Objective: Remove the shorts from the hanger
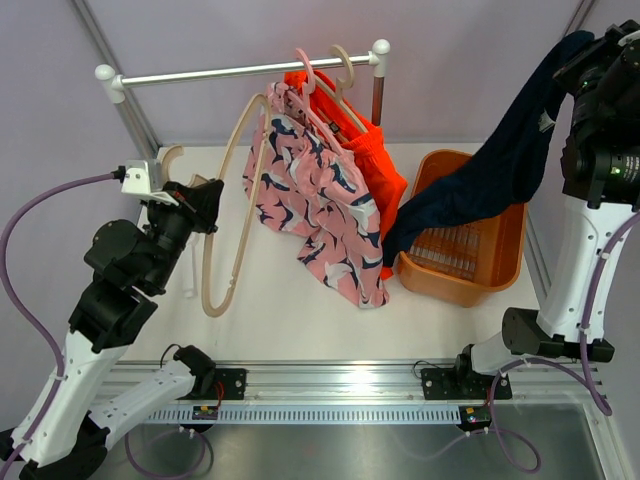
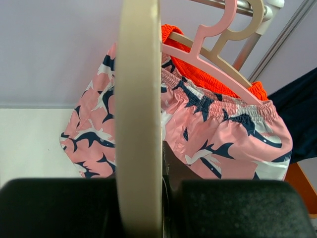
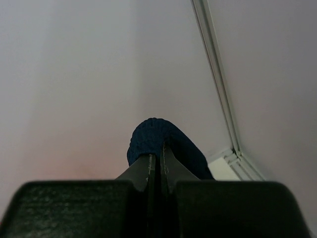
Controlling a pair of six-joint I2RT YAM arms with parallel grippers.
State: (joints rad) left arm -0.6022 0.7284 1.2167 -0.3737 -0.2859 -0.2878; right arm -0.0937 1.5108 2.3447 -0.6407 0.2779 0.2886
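Holding navy shorts (image 1: 500, 170) above basket (image 1: 452, 288), tail draped inside; our right gripper (image 3: 158, 157) jaws pinch them. Our left gripper (image 1: 202, 203) jaws pinch bare hanger (image 2: 138, 99). Left of basket hang pink shorts (image 1: 320, 200), orange shorts (image 1: 378, 160). Soft, light, floppy; we grab waistbands.

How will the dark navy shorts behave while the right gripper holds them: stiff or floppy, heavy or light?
Probably floppy: the navy shorts hang limp from the right gripper and sag toward the orange basket. Likely light, since a small pinch of fabric carries them. They may swing if moved fast.
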